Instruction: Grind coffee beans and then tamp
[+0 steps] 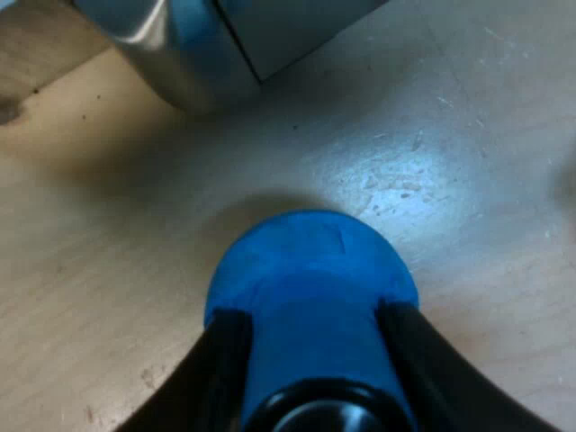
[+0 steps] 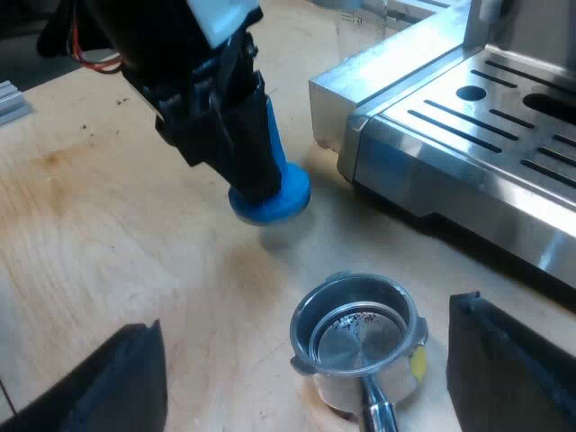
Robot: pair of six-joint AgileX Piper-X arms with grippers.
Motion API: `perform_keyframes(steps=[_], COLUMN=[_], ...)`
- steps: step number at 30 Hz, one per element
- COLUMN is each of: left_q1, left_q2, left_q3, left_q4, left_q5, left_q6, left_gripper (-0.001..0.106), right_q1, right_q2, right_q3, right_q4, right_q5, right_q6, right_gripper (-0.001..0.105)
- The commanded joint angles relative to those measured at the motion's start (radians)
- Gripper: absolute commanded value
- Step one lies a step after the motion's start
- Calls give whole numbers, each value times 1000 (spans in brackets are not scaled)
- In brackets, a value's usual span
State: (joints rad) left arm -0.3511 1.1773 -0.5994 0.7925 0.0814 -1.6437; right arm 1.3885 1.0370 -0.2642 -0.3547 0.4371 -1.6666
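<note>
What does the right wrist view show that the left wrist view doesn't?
Right wrist view: the metal holder standing on the table, its basket nearly empty but for a few dark specks, ahead of the open right end effector; also the espresso machine with its slotted drip tray.
Left wrist view: a close look at the left end effector pressed against both sides of the blue tamper.
Both: the blue tamper in the left end effector, the wooden table, and the machine's steel base.
</note>
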Motion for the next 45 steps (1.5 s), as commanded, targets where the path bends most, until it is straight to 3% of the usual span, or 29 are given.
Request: perform_keyframes(steps=[1, 11, 27, 29, 33, 35, 38, 40, 41, 42, 45], left_q1=[0, 0, 0, 0, 0, 0, 0, 0, 0, 0, 0], left_q2=[16, 87, 89, 89, 89, 89, 89, 89, 89, 84, 64], left_q3=[-4, -4, 13, 33, 45, 44, 44, 39, 39, 26, 3], left_q4=[-20, -51, -52, -54, -54, -54, -54, -51, -48, -27, 2], left_q5=[4, 4, 4, 29, 46, 52, 57, 57, 57, 57, 57], left_q6=[5, 5, 5, 5, 3, 3, -1, -36, -40, -53, -49], left_gripper=[0, 0, 0, 3, 22, 44, 57, 78, 80, 89, 96], right_q1=[2, 2, 2, 2, 2, 2, 2, 2, 2, 2, 2], right_q2=[-9, -9, -9, -9, -9, -9, -9, -9, -9, -9, -9], right_q3=[-1, -1, -1, -1, -1, -1, -1, -1, -1, -1, -1], right_q4=[-9, -7, 0, 0, 0, 0, 0, 0, 0, 0, 11], right_q5=[-9, -9, -9, -9, -9, -9, -9, -9, -9, -9, -9], right_q6=[-16, -16, -16, -16, -16, -16, -16, -16, -16, -16, -14], right_gripper=[66, 66, 66, 66, 66, 66, 66, 66, 66, 66, 66])
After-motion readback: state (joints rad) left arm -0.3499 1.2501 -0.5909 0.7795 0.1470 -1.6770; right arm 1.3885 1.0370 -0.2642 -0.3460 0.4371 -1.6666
